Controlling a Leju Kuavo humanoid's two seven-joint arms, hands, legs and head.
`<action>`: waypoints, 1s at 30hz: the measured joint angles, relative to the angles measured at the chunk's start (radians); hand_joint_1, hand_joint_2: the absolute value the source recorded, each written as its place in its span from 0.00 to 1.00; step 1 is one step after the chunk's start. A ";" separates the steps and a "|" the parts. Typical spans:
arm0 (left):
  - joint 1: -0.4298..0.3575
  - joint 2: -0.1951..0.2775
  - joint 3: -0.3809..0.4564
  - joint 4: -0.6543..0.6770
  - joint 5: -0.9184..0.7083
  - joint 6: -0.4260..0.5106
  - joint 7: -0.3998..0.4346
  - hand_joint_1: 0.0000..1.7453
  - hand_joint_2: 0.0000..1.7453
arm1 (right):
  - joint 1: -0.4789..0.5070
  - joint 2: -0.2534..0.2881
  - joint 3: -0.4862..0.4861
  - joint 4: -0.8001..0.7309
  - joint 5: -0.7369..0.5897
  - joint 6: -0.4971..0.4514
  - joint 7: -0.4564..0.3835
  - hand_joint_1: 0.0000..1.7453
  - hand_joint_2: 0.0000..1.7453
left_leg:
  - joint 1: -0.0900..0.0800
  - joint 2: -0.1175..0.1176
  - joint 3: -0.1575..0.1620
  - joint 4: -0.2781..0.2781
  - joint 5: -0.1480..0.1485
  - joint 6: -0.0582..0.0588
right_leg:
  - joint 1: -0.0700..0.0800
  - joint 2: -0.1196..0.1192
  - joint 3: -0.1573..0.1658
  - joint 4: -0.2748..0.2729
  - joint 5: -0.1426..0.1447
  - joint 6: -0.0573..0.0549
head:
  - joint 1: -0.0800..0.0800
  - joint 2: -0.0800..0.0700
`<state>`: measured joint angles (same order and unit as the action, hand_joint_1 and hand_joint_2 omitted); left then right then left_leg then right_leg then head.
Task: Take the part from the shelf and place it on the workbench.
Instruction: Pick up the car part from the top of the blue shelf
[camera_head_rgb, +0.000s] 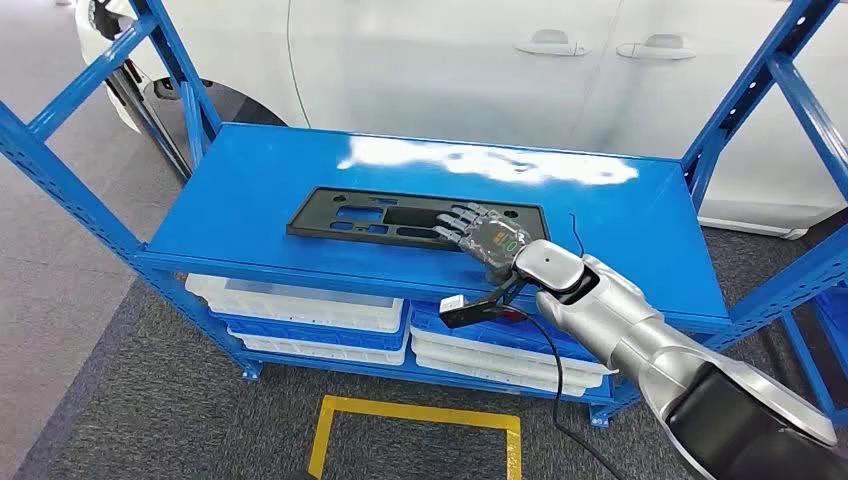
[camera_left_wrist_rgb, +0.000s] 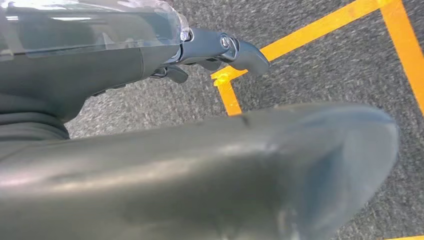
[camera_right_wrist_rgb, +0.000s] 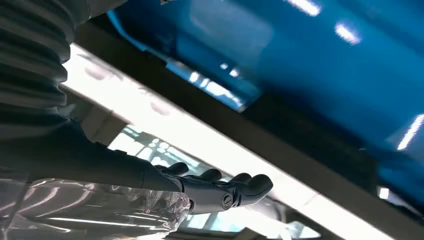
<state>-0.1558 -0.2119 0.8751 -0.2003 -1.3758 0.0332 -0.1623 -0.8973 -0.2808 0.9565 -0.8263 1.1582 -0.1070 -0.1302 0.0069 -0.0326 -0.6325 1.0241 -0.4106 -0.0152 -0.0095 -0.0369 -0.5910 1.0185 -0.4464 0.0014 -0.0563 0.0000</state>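
Observation:
The part (camera_head_rgb: 380, 215) is a flat black rectangular frame with cut-outs, lying on the blue top shelf (camera_head_rgb: 250, 190). In the head view my right hand (camera_head_rgb: 485, 237) lies over the part's right end with its fingers stretched out and spread; it grips nothing. The right wrist view has the same hand (camera_right_wrist_rgb: 220, 190) with straight fingers beside a dark flat edge (camera_right_wrist_rgb: 310, 150) under blue metal. My left hand (camera_left_wrist_rgb: 215, 47) hangs above the carpet with its fingers loosely extended and nothing in them.
White and blue bins (camera_head_rgb: 300, 305) fill the lower shelf levels. Blue uprights (camera_head_rgb: 60, 170) frame both sides of the rack, and a white car (camera_head_rgb: 450, 60) stands right behind it. Yellow tape (camera_head_rgb: 420, 410) marks the grey carpet in front.

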 joint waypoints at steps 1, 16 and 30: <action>0.001 0.000 0.000 0.000 0.000 0.000 -0.001 0.00 0.00 | -0.001 0.000 -0.002 0.003 0.002 0.000 0.003 0.00 1.00 | -0.001 0.000 -0.001 -0.001 0.000 0.005 | 0.001 0.001 0.000 0.001 -0.001 0.003 | 0.000 0.000; -0.001 -0.002 0.000 0.000 -0.009 -0.006 -0.004 0.00 0.00 | -0.024 0.055 -0.059 0.157 0.027 0.019 0.071 0.00 1.00 | 0.001 0.001 0.014 -0.010 0.005 0.047 | -0.010 0.018 -0.079 0.169 -0.047 0.030 | 0.000 0.000; -0.001 -0.005 -0.001 0.000 -0.017 -0.012 -0.003 0.00 0.00 | -0.052 0.069 -0.111 0.264 0.036 0.017 0.085 0.00 1.00 | -0.002 0.018 -0.105 0.245 -0.110 -0.009 | -0.003 0.003 0.005 -0.013 0.008 -0.012 | 0.000 0.000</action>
<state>-0.1573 -0.2171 0.8743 -0.2003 -1.3925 0.0214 -0.1650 -0.9498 -0.2121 0.8451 -0.5624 1.1943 -0.0904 -0.0448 0.0050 -0.0151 -0.7372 1.2690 -0.5203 -0.0247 -0.0123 -0.0338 -0.5861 1.0060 -0.4385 -0.0101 -0.0563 0.0000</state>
